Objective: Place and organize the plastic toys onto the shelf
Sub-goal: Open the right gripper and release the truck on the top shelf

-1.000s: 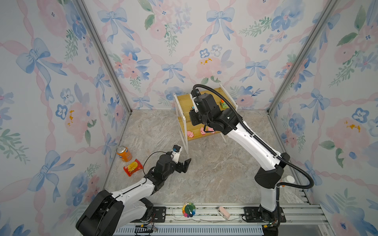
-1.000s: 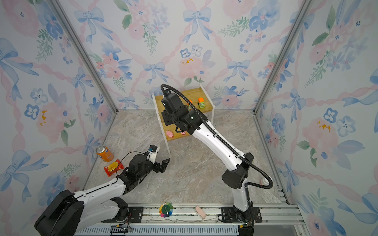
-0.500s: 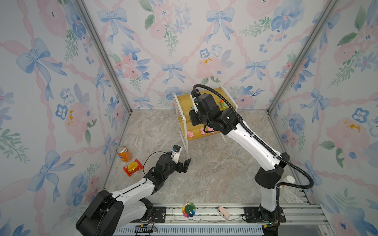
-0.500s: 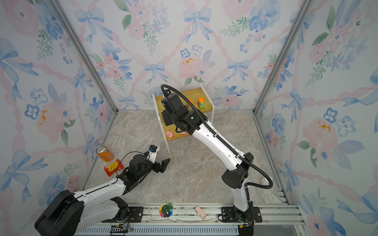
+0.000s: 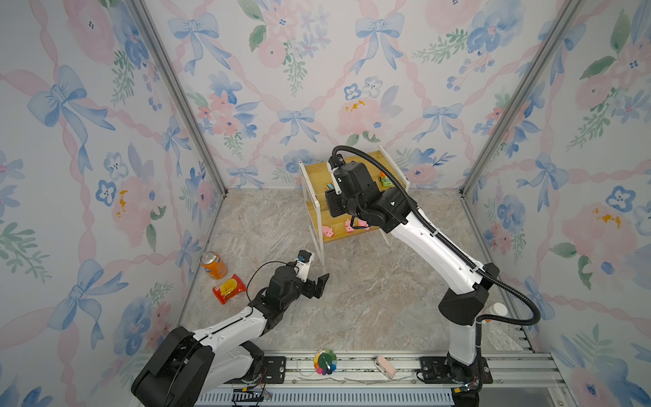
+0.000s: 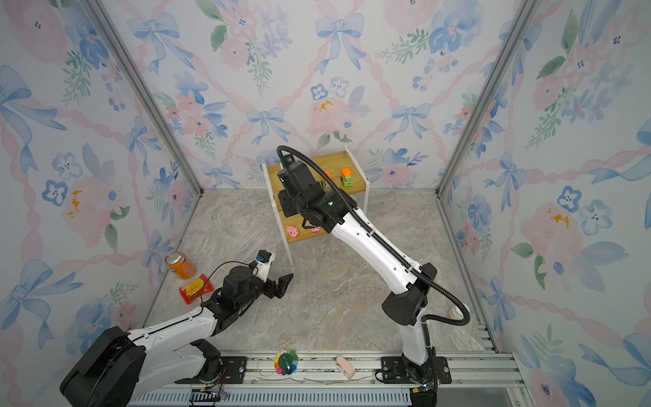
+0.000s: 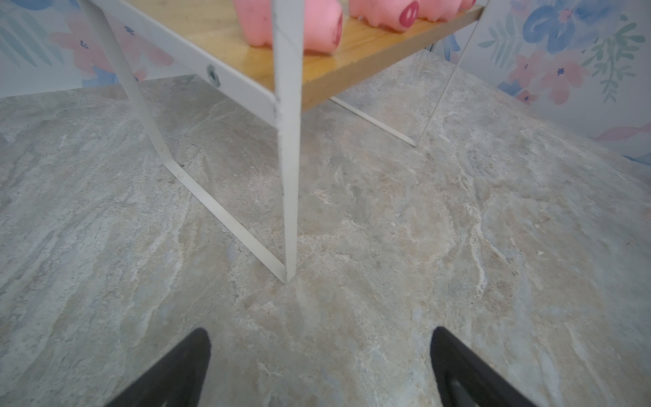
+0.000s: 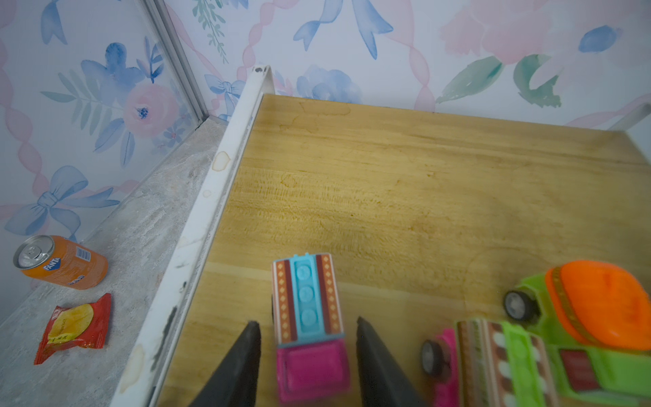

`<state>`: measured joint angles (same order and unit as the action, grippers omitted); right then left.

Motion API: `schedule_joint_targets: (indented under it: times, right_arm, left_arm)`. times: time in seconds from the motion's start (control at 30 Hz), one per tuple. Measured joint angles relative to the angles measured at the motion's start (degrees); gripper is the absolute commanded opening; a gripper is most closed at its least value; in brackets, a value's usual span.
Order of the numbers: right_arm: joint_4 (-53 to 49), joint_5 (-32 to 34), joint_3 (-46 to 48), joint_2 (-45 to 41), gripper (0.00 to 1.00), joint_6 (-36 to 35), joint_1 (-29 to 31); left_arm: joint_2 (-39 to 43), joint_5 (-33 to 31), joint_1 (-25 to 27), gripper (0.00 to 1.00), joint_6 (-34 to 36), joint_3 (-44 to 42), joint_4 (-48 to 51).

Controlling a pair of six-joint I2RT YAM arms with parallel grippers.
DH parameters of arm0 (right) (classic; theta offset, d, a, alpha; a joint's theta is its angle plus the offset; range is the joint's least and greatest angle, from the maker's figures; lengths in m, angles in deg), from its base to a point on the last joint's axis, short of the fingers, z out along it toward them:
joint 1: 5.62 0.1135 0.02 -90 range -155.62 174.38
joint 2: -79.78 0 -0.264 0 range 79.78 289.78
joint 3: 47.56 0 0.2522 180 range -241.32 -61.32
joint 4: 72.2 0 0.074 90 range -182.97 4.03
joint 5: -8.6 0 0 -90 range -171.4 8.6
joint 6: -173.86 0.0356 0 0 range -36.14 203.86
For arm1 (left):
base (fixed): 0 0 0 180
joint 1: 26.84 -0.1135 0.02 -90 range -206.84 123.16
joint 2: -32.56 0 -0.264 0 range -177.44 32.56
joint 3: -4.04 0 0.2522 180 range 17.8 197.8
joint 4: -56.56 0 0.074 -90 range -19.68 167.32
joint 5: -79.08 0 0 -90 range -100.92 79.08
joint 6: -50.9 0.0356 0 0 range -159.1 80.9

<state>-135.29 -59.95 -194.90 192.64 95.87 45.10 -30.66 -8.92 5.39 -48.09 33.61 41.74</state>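
at the far left, against the wall, stand the orange soda can (image 5: 213,265) and the red snack packet (image 5: 229,288), neither part of the job. just right of them the left gripper (image 7: 319,333) hovers low over the floor near the front leg of the shelf (image 5: 315,174), its jaws spread wide with nothing between them. it sits where it did a second ago. on the shelf's lower board at least three pink pigs (image 5: 327,230) are in view; the right arm hides the spot where a fourth might be. the one real change is at the upper board: the right gripper (image 8: 306,320) has not travelled, but its jaws now stand slightly apart, a sliver of gap on each side of the pink truck (image 8: 310,345), which rests on the wood by the left rail. that reads as a release just made. to its right sit the second pink truck (image 8: 493,359) and a green truck (image 8: 599,317), with another green truck (image 6: 347,178) further right. no toy shows on the floor, so the task looks nearly done. the floor (image 5: 370,299) is grey-beige marbled stone, boxed in by floral wallpaper (image 5: 299,88) with blue bows.
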Motion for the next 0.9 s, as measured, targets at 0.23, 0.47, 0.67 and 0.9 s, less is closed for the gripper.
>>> schedule_joint_targets:
  times: [0.23, 0.47, 0.67, 0.9]
  right_arm:
    - [0.81, -0.81, 2.62, -1.07, 0.43, 0.46, 0.00]
    - [2.12, -2.36, 5.18, -3.74, 0.42, 0.68, 0.00]
    - [4.37, -5.14, 8.04, -5.31, 0.42, 1.33, -0.44]
    - [5.49, -6.27, 11.19, -7.48, 0.48, 1.95, -0.57]
  left_arm:
    - [0.00, 0.00, 0.00, 0.98, 0.00, 0.00, 0.00]
    - [0.00, 0.00, 0.00, 0.98, 0.02, 0.00, 0.00]
    - [0.00, 0.00, 0.00, 0.98, 0.02, 0.00, 0.00]
    - [0.02, 0.00, 0.00, 0.98, 0.00, 0.00, 0.00]
